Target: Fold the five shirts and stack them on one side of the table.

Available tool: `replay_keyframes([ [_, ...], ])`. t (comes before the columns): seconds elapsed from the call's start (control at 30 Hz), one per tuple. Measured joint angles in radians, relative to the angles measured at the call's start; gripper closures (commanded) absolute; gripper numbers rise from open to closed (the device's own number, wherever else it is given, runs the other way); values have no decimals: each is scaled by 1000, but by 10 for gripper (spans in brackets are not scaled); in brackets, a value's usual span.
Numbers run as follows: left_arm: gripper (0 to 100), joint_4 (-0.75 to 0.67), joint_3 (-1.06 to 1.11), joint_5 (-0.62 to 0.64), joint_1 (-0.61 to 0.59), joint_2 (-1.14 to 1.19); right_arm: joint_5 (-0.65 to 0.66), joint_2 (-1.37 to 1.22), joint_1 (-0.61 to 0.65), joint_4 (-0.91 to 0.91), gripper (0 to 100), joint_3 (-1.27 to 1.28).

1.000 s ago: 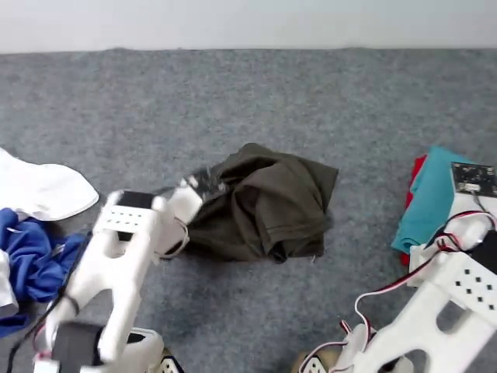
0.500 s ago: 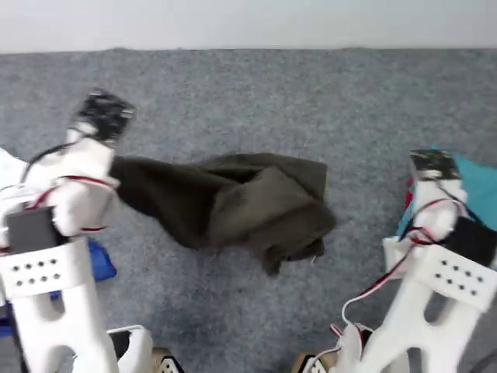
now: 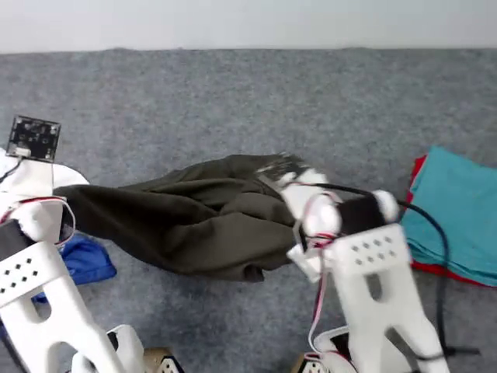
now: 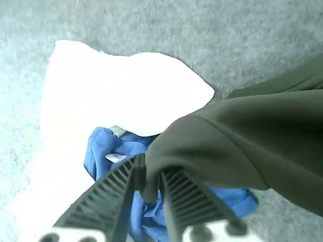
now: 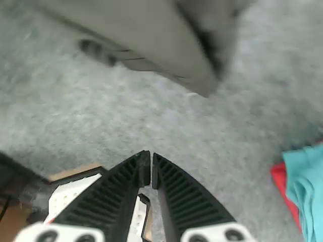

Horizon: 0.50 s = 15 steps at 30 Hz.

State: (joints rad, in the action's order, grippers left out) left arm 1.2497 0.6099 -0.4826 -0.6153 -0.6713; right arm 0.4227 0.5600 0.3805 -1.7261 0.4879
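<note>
One dark olive shirt (image 3: pixel 194 225) lay stretched across the grey table (image 3: pixel 233 93). A bunched fold of its edge was caught by the left gripper (image 4: pixel 148 181), whose fingers (image 4: pixel 115 190) were pinching the cloth tight while the rest of the garment ran away from the tips in a long, sagging drape. Just beyond those tips sat a white shirt (image 4: pixel 111 96) and a crumpled blue shirt (image 4: pixel 108 151).

The right gripper (image 5: pixel 146 169) had its fingers (image 5: pixel 176 189) pressed together on nothing, with the olive shirt's loose hem ahead of them, not touching. Off to one side of them lay a folded teal shirt (image 3: pixel 458 202) on a red shirt (image 3: pixel 417 175).

To my eye the cloth was light, limp and not slippery — it would sag and crease wherever it went unsupported, so one pinch would never lay it flat. I'd have judged the better hold to be a second pinch at the hem or a shoulder corner opposite the left one, taking a single layer.
</note>
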Motion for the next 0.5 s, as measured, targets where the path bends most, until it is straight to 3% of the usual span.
replay_keyframes([
  [0.13,985,-3,28,0,-3,0,-2,-149,32,49,768,0],
  [0.37,985,-3,54,0,-3,0,-2,-284,184,52,830,-58],
  [0.5,985,-3,72,0,-26,0,-2,-299,310,44,792,-60],
])
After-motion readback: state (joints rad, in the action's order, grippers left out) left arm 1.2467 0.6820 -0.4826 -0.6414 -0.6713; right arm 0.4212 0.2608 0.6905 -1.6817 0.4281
